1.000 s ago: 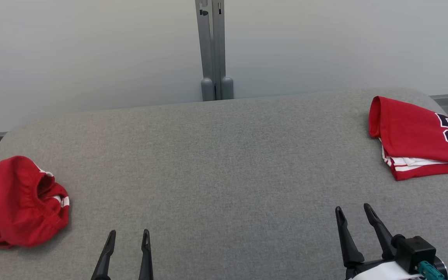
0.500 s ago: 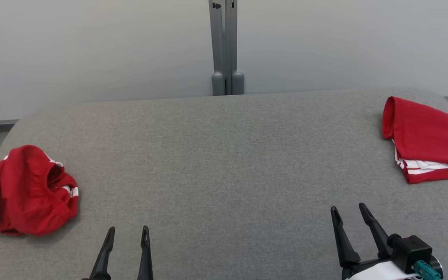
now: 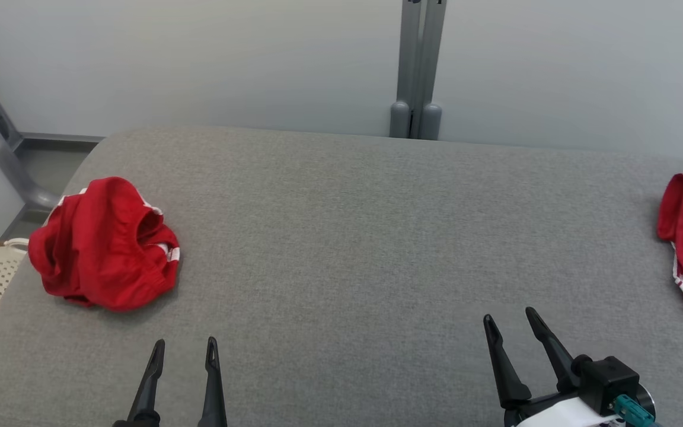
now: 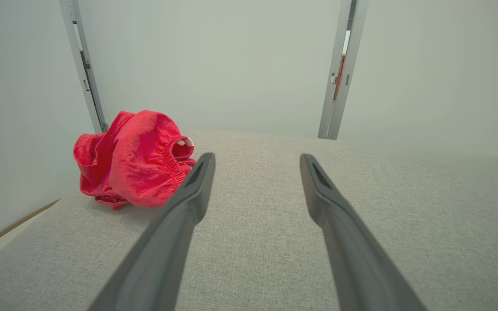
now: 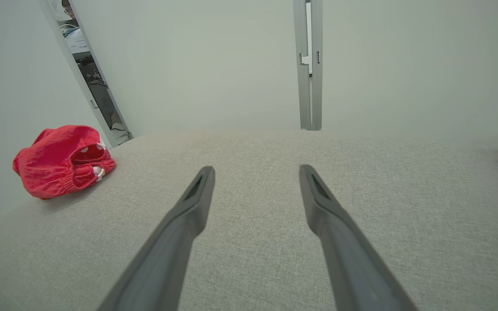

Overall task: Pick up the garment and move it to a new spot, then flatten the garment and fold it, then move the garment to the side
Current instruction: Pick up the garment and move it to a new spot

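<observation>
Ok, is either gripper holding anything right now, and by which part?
Nothing is held: left gripper and right gripper both have open, empty jaws; the crumpled red garment lies untouched.

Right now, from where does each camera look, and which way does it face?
Head view: on the head, looking forward and down at the grey table; both open jaws at the bottom.
Left wrist view: on that wrist, along its fingers; crumpled garment at left.
Right wrist view: on that wrist, along its fingers toward the wall.
Shared: both wrist views show that garment.
</observation>
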Tool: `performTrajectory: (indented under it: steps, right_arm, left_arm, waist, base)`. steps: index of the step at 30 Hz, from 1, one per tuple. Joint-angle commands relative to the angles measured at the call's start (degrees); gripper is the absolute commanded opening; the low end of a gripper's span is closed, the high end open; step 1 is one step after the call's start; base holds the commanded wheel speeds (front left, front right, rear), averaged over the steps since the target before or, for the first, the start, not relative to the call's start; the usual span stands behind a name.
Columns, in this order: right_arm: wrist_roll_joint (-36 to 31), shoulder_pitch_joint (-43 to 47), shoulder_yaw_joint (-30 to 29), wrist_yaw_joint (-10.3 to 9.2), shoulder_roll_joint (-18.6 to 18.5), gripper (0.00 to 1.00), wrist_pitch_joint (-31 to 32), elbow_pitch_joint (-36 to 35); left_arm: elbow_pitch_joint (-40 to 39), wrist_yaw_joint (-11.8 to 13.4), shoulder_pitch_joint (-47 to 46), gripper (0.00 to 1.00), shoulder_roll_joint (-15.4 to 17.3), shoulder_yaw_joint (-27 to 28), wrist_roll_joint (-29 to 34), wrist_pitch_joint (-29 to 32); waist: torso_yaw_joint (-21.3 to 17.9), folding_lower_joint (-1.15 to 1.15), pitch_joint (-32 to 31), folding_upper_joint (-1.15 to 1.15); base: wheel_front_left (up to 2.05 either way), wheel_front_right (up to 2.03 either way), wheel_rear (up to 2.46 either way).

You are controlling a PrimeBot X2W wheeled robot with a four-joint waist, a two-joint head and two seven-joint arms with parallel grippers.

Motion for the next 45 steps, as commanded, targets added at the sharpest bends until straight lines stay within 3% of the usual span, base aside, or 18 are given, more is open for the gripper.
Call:
performTrajectory:
  steps: [1, 23, 35, 41, 45]
  right_arm:
    - [0.04, -0.51, 0.21, -0.09, -0.16, 1.00, -0.17, -0.02]
    - [0.38, 0.23, 1.55, -0.09, -0.48, 1.00, -0.17, -0.04]
    - [0.22, -2.44, 1.58, -0.09, -3.55, 1.00, -0.17, -0.73]
    - [-0.39, -4.30, 1.34, -0.09, -7.19, 1.00, -0.17, -1.55]
    - [-0.64, -5.94, 1.07, -0.09, -9.76, 1.00, -0.17, -2.25]
  left_arm:
    - [-0.28, 0.20, -0.04, 1.00, 0.08, 0.21, -0.30, 0.00]
    - [-0.90, 1.62, 0.48, 1.00, 0.07, -0.01, -0.08, 0.01]
    - [-2.47, 3.02, -3.37, 1.00, 0.07, -0.79, -1.00, 0.01]
    - [-0.36, 1.67, -12.22, 1.00, 0.05, -0.97, -1.61, 0.01]
    - [5.69, -0.11, -21.26, 1.00, 0.06, -0.30, -2.13, 0.01]
  waist:
    - [3.47, 0.00, 0.56, 0.00]
    - [16.63, 0.00, 2.10, 0.00]
    - [17.93, 0.00, 7.78, 0.00]
    - [16.33, 0.00, 13.43, 0.00]
    - [14.80, 0.00, 17.04, 0.00]
  base:
    - [0.00, 0.00, 0.00]
    - [0.00, 0.00, 0.00]
    - [0.00, 0.00, 0.00]
    - [0.00, 0.00, 0.00]
    - [0.00, 0.00, 0.00]
